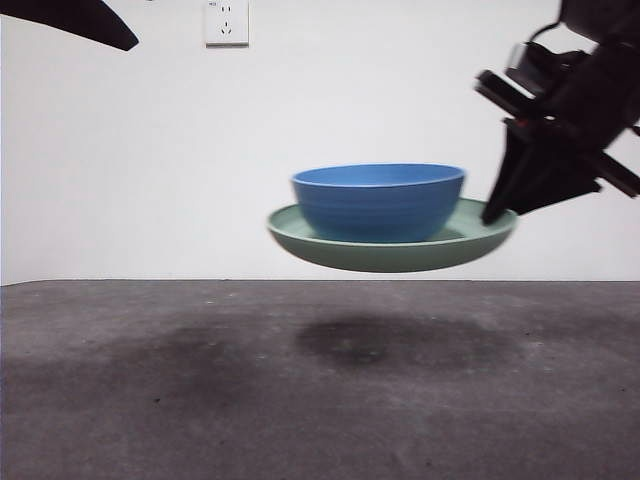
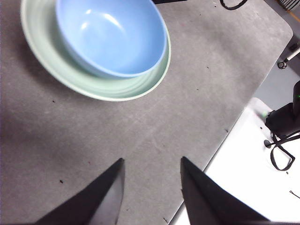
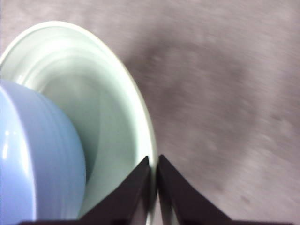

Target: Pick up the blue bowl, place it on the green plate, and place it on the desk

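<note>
Right claw [image 3: 153,187] pinches green plate [image 1: 400,250] rim aloft, blue bowl [image 1: 378,200] inside; left claw [image 2: 152,187] gapes.

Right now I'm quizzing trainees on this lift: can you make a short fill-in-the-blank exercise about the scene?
1. The blue bowl sits on the green ____.
2. The right end effector is shut on the green plate's ____.
3. The plate hangs ____ the desk, not touching it.
4. The left end effector is open and holds ____.

Missing words: plate; rim; above; nothing
</note>
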{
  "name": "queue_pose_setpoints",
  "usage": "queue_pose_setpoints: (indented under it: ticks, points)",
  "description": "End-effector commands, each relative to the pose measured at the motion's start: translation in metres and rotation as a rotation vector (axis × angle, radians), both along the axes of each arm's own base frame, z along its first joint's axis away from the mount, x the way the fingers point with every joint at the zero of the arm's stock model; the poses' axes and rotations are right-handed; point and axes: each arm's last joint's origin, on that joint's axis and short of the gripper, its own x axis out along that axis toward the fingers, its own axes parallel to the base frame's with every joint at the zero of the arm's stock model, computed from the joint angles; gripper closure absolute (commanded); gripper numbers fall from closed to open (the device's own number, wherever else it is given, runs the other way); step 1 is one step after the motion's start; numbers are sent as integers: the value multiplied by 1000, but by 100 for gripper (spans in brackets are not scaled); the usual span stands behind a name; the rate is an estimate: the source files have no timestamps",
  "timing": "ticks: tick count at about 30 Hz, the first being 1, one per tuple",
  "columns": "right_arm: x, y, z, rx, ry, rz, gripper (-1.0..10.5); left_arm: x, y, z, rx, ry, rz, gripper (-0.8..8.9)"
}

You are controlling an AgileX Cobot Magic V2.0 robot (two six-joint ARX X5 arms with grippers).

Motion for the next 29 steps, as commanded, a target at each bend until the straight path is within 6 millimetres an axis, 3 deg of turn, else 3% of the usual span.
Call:
queue_pose_setpoints:
  ticks: [1, 12, 19, 29]
  points:
    - [6, 15, -3, 50, 21, -9, 936, 1, -2, 3, -4, -19, -16, 623]
    - [21, 61, -47, 35, 85, 10, 936, 0, -2, 2, -2, -16, -16, 623]
    - [29, 67, -77, 9, 153, -3, 936, 0, -2, 2, -1, -14, -16, 623]
    - [29, 68, -82, 2, 169, 1, 934, 0, -2, 2, 0, -13, -16, 623]
